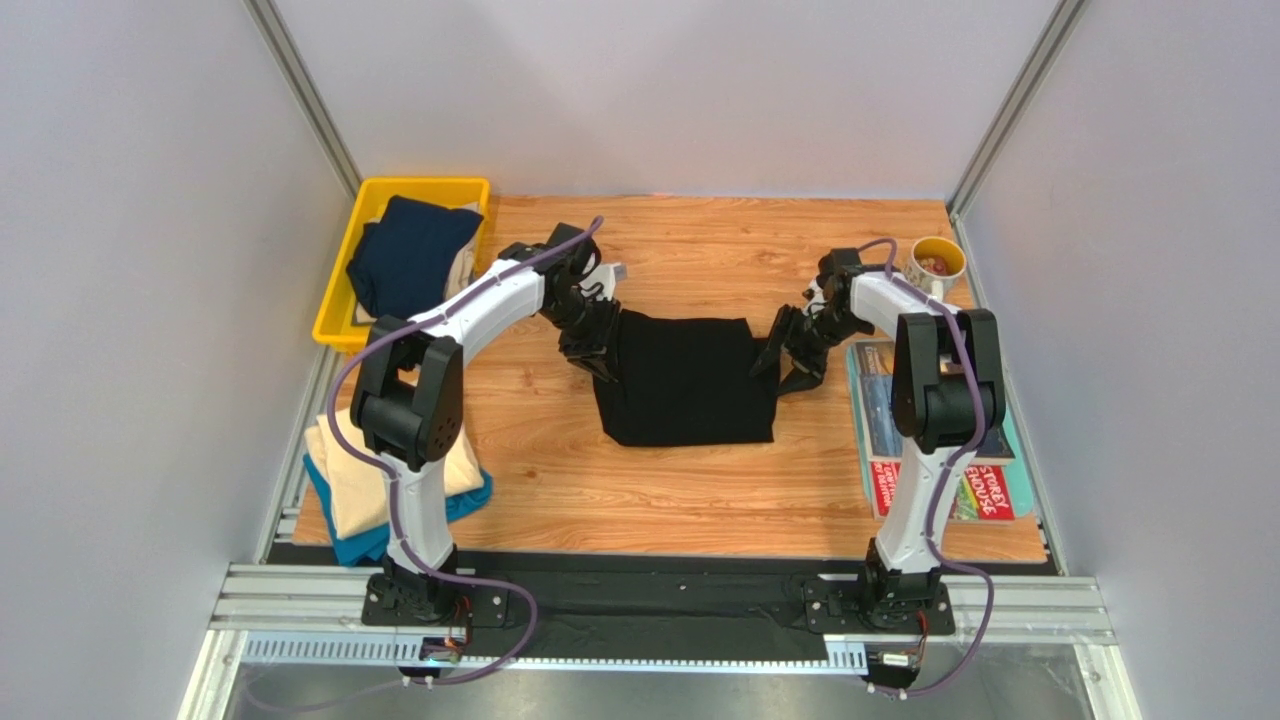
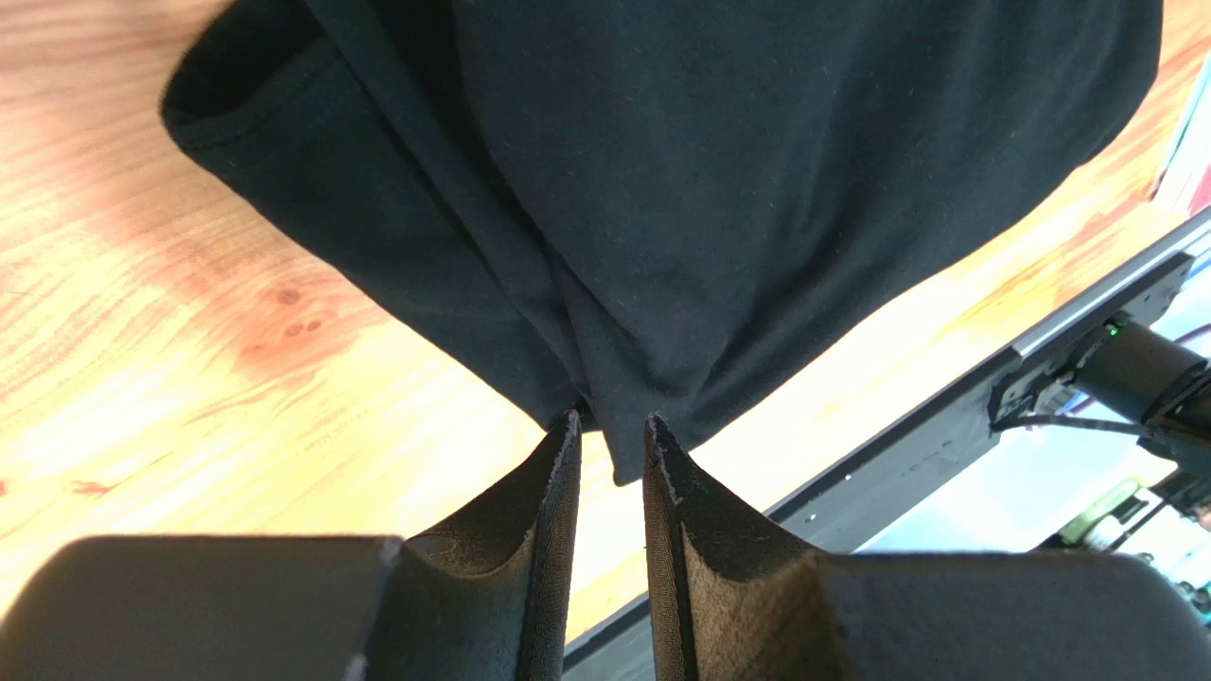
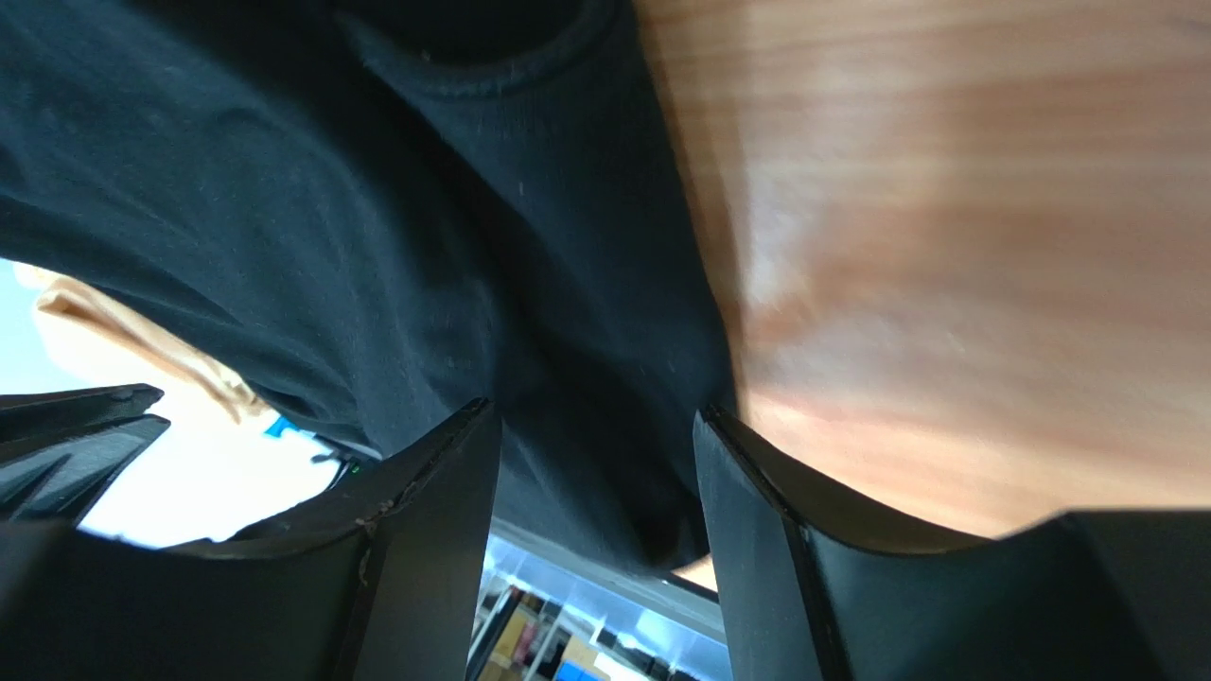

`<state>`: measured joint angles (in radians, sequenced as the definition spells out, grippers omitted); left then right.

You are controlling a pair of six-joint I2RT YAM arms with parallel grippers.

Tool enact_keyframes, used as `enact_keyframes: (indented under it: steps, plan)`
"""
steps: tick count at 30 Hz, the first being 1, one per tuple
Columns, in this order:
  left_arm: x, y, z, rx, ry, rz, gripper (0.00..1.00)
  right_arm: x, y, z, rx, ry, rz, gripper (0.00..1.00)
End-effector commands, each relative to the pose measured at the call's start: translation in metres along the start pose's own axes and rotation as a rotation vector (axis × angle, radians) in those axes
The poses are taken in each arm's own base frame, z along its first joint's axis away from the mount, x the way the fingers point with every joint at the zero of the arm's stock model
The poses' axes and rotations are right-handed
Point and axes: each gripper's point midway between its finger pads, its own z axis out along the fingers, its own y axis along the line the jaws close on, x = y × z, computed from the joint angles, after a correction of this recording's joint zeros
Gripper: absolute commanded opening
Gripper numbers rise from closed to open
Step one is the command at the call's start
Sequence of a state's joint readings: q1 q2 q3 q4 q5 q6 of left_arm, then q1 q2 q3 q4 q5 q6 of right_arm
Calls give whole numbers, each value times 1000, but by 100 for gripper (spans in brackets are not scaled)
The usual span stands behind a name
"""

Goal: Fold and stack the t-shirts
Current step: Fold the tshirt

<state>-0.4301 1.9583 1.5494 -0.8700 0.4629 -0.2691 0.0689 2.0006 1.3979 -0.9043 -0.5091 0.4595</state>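
Roughly rectangular black t-shirt [image 1: 684, 383] (soft, gathered folds)

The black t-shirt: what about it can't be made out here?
- Top view: side edges of the black t-shirt, hidden under the left gripper and right gripper.
- Left wrist view: its far part, cut off at the top edge.
- Right wrist view: its surface, blurred by closeness.

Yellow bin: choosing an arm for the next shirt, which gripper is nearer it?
Left. The left gripper sits at the left edge of the black t-shirt, right of the yellow bin; the right gripper is at its right edge, farther off.
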Motion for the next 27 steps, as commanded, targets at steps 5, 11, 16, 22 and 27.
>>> enact_keyframes:
  steps: [5, 11, 16, 22, 27]
  plan:
    - [1, -13, -19, 4, -30, 37, 29, -13, 21, 18, -204, -5, -33, 59]
    - [-1, -9, -17, -18, -28, 35, 29, -3, -2, 28, -130, 33, 8, 59]
    - [-6, -13, -13, 3, -21, 27, 29, -11, 7, -16, -86, -97, -77, 60]
    - [-18, -24, -8, 11, -7, 60, 29, -16, 6, -46, -38, -173, -95, 61]
    - [-25, -33, -1, 20, 9, 83, 29, -18, -17, -30, 34, -131, -51, 61]
